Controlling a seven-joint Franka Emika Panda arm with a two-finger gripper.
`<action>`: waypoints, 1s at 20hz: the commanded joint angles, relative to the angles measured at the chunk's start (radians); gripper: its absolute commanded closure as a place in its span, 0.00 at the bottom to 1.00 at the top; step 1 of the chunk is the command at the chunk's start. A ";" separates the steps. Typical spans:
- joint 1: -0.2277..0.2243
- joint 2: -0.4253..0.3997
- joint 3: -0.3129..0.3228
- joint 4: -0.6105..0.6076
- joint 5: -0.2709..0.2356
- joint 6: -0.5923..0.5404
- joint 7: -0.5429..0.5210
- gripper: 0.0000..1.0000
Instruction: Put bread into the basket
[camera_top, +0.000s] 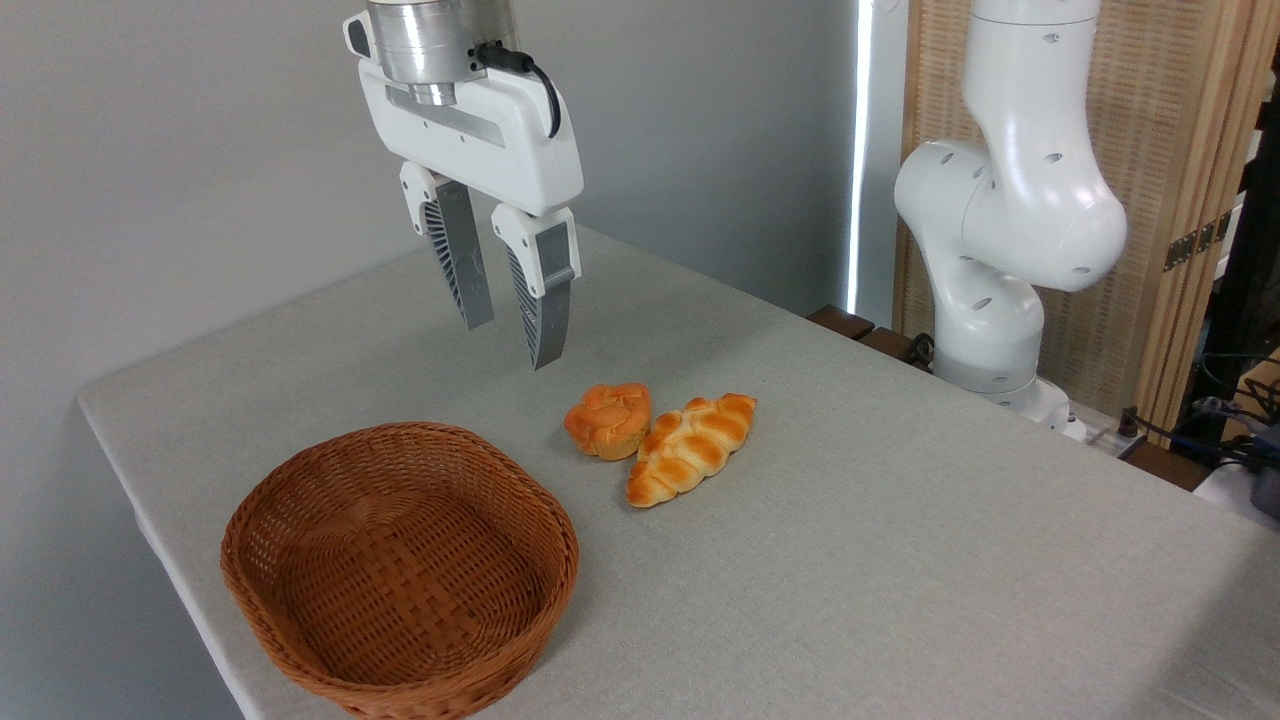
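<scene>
The step in hand appears to be the approach: the hand (511, 343), released and empty, hangs above the bun (607, 419), which it must descend to and straddle before transfer to the wicker basket (400, 570).

No text, label, brand, number or sign can be read anywhere in this view. The white housing of the gripper (512, 345) carries no legible marking (only a plain grey strip across its face), and the ribbed fingers (545, 300) below it are bare. The bread (607, 420) below and just right of the fingertips, the basket (400, 570) lower left of them, and the white arm base (1000, 250) far to their right bear no lettering.
</scene>
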 joint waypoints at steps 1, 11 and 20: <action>-0.003 -0.007 0.004 -0.014 0.001 -0.038 0.006 0.00; -0.003 -0.009 0.006 -0.012 0.001 -0.048 0.007 0.00; -0.005 -0.012 0.000 -0.020 0.001 -0.049 0.015 0.00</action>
